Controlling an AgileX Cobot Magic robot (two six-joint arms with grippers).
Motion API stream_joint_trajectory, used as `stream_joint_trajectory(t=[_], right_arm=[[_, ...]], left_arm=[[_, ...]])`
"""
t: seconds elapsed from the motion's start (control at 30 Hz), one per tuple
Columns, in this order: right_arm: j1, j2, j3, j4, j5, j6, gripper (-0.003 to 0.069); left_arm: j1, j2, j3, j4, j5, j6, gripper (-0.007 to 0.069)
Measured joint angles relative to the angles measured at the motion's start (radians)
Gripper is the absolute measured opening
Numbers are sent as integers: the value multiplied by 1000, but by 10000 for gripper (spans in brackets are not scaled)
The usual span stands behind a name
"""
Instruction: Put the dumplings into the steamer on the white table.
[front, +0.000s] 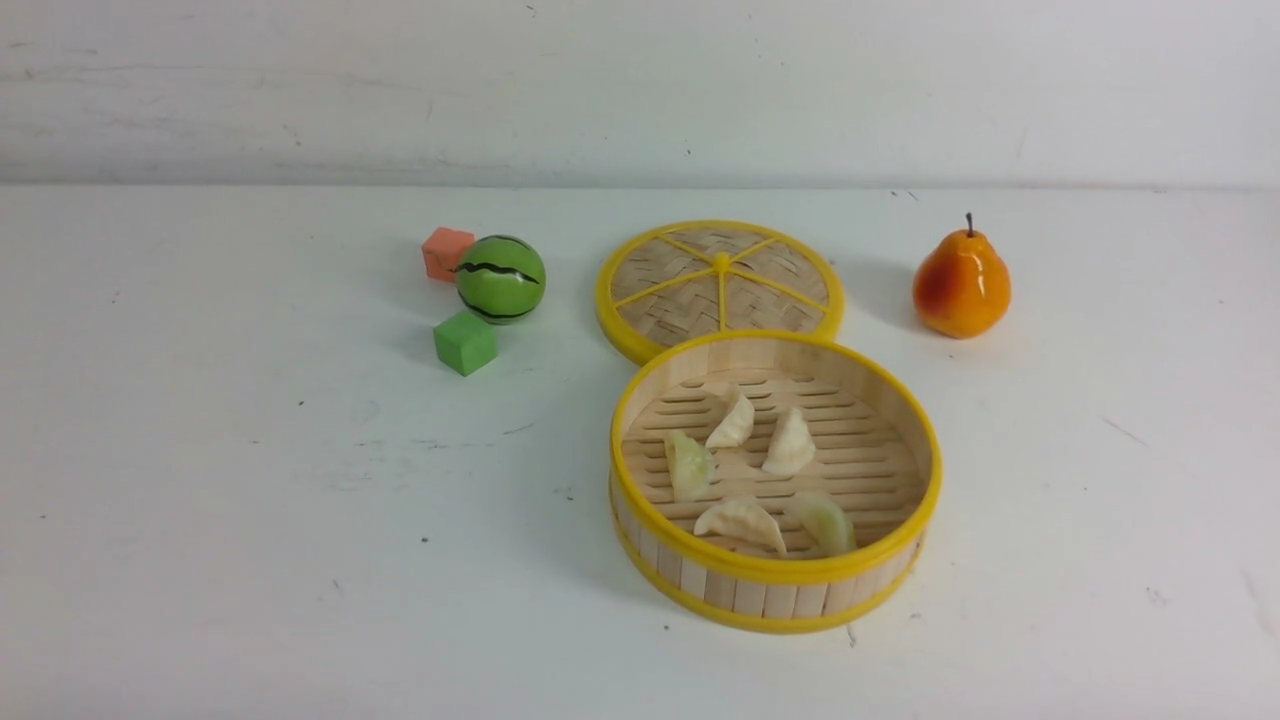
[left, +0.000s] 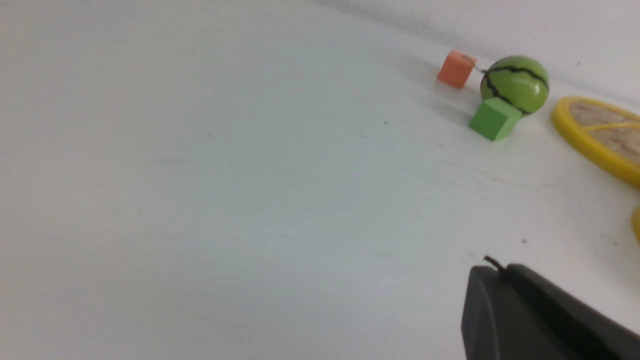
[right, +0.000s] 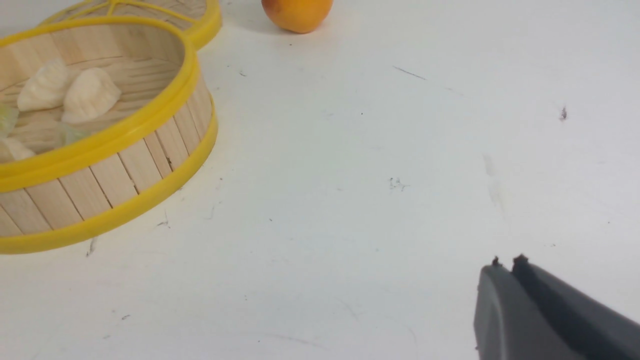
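Note:
The steamer, a round bamboo basket with yellow rims, stands on the white table right of centre. Several cream and pale-green dumplings lie on its slatted floor, among them one at the back and one at the front. The steamer also shows in the right wrist view with dumplings inside. My left gripper is shut and empty above bare table, far from the steamer. My right gripper is shut and empty, well apart from the steamer. Neither gripper shows in the front view.
The flat woven lid lies behind the steamer, touching it. An orange pear stands at the back right. A green striped ball, an orange cube and a green cube sit at the back left.

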Motion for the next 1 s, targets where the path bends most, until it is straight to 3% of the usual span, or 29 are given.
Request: stream_joint_trajectory(t=[0.27, 1.0], right_arm=[[0, 0, 0, 0, 0, 0, 34], [0, 0, 0, 0, 0, 0, 50]], left_arm=[[0, 0, 0, 34, 85, 1, -14], [0, 0, 0, 60, 93, 1, -14]])
